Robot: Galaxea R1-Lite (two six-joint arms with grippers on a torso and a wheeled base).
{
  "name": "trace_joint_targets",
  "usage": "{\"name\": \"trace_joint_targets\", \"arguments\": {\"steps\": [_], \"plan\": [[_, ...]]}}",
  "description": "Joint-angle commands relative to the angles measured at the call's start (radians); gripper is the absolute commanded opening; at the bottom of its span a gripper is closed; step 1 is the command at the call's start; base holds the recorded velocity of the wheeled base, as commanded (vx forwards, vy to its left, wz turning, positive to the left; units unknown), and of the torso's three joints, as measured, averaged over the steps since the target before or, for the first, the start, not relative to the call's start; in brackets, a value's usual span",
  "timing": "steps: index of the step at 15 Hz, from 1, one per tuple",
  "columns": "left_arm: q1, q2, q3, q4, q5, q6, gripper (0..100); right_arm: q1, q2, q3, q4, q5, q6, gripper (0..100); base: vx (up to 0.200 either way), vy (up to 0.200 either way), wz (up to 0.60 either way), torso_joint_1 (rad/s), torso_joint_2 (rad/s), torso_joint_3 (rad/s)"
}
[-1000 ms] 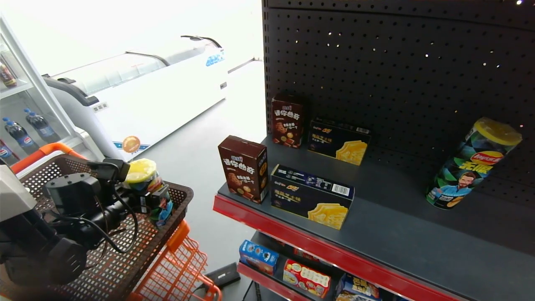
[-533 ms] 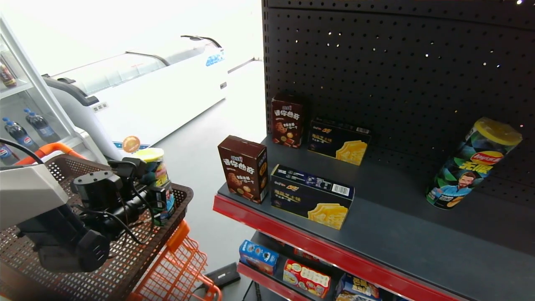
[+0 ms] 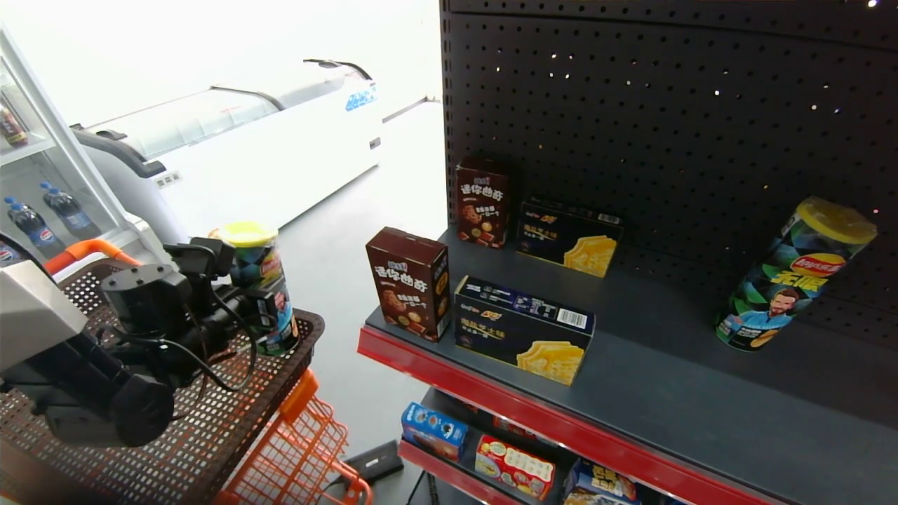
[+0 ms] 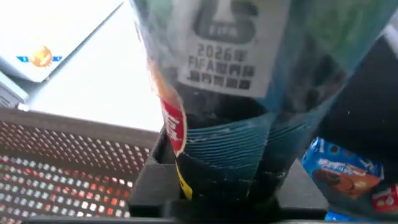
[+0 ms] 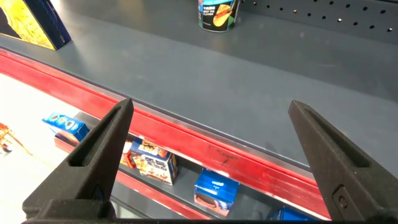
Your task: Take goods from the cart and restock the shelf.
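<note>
Across the dark shelf (image 3: 666, 393), broad bare deck beside an upright shelved canister (image 3: 793, 277), presumably room for restocking. Over the brown cart basket (image 3: 210, 435), held chip canister (image 3: 256, 270) upright, lid up, clamped low by left pincer (image 3: 270, 319), probably for standing placement. Right pincer (image 5: 210, 106) spread wide, empty, facing the shelf's red edge.

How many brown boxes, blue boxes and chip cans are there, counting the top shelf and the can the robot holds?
Brown boxes: 2
Blue boxes: 2
Chip cans: 2, one on the shelf, one in the left gripper
Total: 6
</note>
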Motion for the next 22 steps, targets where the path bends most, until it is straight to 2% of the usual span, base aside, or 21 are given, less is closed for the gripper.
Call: {"name": "trace_joint_targets", "arguments": {"steps": [1, 3, 5, 8, 9, 10, 13, 15, 18, 22], "plan": [[-0.009, -0.106, -0.006, -0.014, 0.002, 0.006, 0, 0.0, 0.001, 0.0, 0.0, 0.0, 0.0, 100, 0.0, 0.0, 0.0, 0.0, 0.0, 0.0], [-0.001, -0.134, -0.034, -0.032, 0.004, 0.033, 0, 0.0, 0.001, 0.0, 0.0, 0.0, 0.0, 100, 0.0, 0.0, 0.0, 0.0, 0.0, 0.0], [-0.018, -0.223, -0.031, 0.001, 0.0, 0.032, 0, 0.0, 0.001, 0.0, 0.0, -0.001, 0.0, 100, 0.0, 0.0, 0.0, 0.0, 0.0, 0.0], [-0.058, -0.376, -0.043, 0.202, -0.019, 0.024, 0, 0.0, 0.001, 0.0, 0.0, 0.0, 0.0, 100, 0.0, 0.0, 0.0, 0.0, 0.0, 0.0], [-0.102, -0.421, -0.017, 0.268, -0.036, 0.029, 0, 0.0, 0.001, 0.0, 0.0, 0.0, 0.0, 100, 0.0, 0.0, 0.0, 0.0, 0.0, 0.0], [-0.142, -0.453, 0.005, 0.287, -0.038, 0.029, 0, 0.0, 0.001, 0.0, 0.0, -0.001, 0.0, 100, 0.0, 0.0, 0.0, 0.0, 0.0, 0.0], [-0.217, -0.487, 0.018, 0.287, -0.049, 0.019, 0, 0.0, 0.001, 0.0, 0.0, 0.0, 0.0, 100, 0.0, 0.0, 0.0, 0.0, 0.0, 0.0], [-0.256, -0.5, 0.044, 0.285, -0.108, -0.007, 0, 0.0, 0.001, 0.0, 0.0, 0.0, 0.0, 100, 0.0, 0.0, 0.0, 0.0, 0.0, 0.0], [-0.266, -0.542, 0.069, 0.291, -0.162, -0.008, 0, 0.0, 0.001, 0.0, 0.0, 0.0, 0.0, 100, 0.0, 0.0, 0.0, 0.0, 0.0, 0.0], [-0.257, -0.602, 0.092, 0.294, -0.19, -0.014, 0, 0.0, -0.001, 0.0, 0.0, 0.0, 0.0, 100, 0.0, 0.0, 0.0, 0.0, 0.0, 0.0]]}}
